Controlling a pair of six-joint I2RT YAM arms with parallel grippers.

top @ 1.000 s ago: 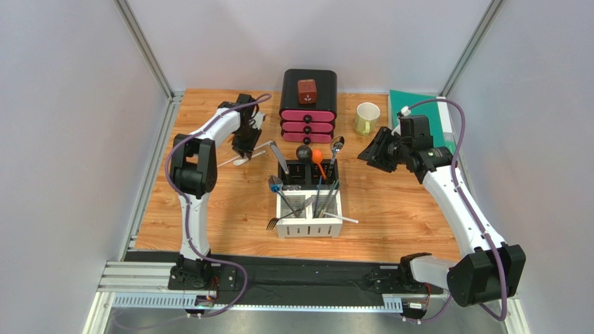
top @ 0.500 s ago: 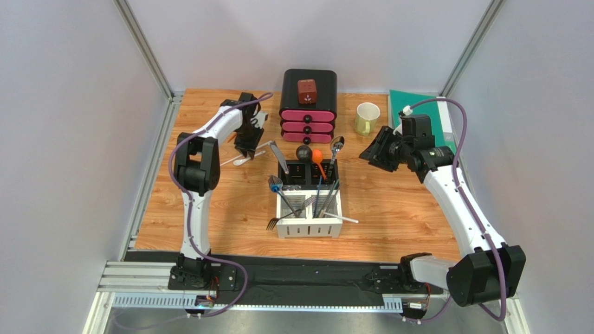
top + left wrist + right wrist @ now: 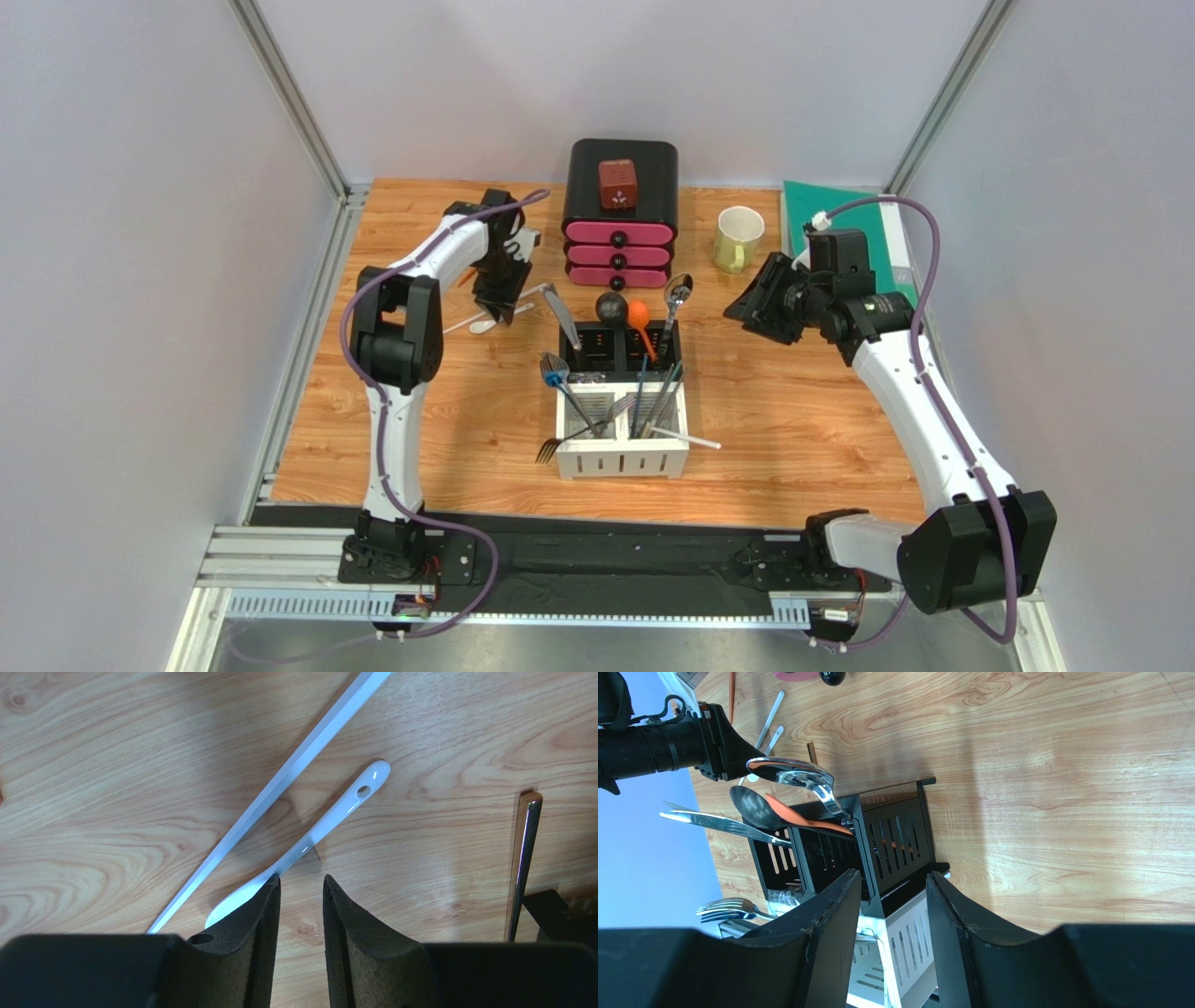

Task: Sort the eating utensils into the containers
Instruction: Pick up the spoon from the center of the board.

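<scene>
Spoon bowl and caddy part hidden

From the left wrist, the spoon's (image 3: pixel 330 815) bowl slips behind the left finger (image 3: pixel 246 952) and the silver utensil (image 3: pixel 281 787) runs off the top edge. The right fingers (image 3: pixel 822 952) cover much of the caddy's (image 3: pixel 896 847) white half.

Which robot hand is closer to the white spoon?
Left. The left gripper hovers right over the white spoon; the right gripper hangs far away, beyond the caddy.

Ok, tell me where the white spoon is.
Left wrist view: the white spoon lies flat on the wooden table just ahead of the left gripper, beside a long silver utensil, left of the caddy.
</scene>
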